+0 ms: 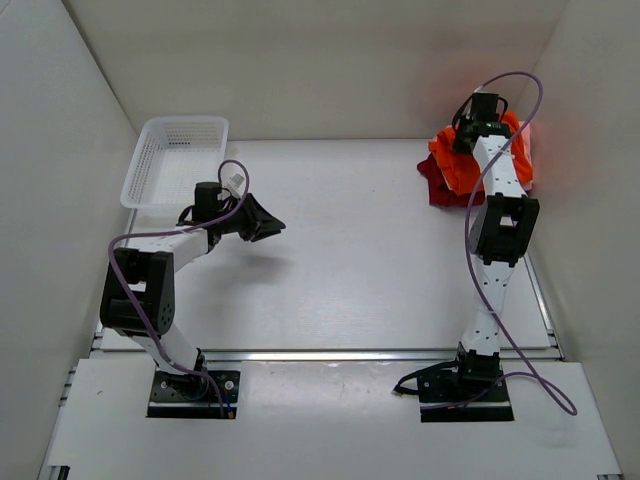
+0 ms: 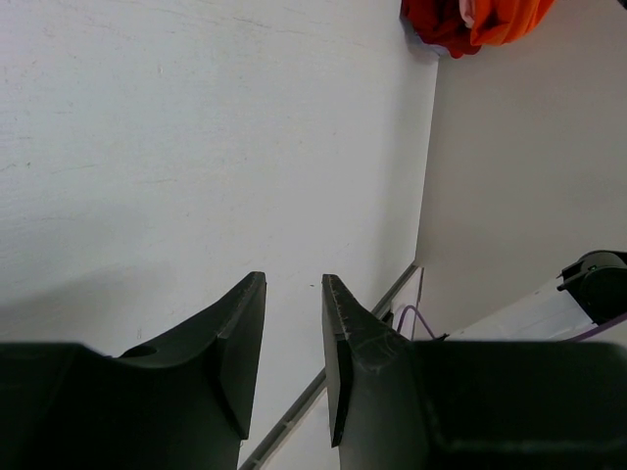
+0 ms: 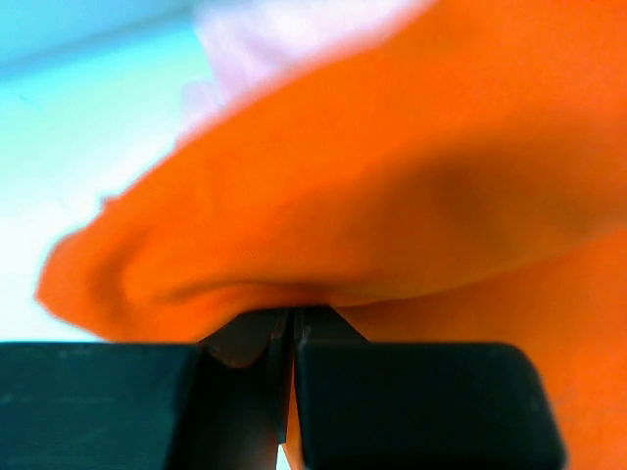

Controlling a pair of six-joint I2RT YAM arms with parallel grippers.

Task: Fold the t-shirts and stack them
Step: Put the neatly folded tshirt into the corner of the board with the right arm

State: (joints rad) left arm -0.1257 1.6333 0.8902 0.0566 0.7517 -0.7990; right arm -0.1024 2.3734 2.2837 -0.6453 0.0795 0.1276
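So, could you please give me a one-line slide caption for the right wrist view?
Right gripper shut on a fold of the orange t-shirt, pink t-shirt behind.

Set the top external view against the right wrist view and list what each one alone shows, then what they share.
Top external only: the white basket, the left pincer open and holding nothing, and the dark red t-shirt. Right wrist only: the close view of the right pincer's jaws shut on a cloth fold. Both: the orange t-shirt that it grips.
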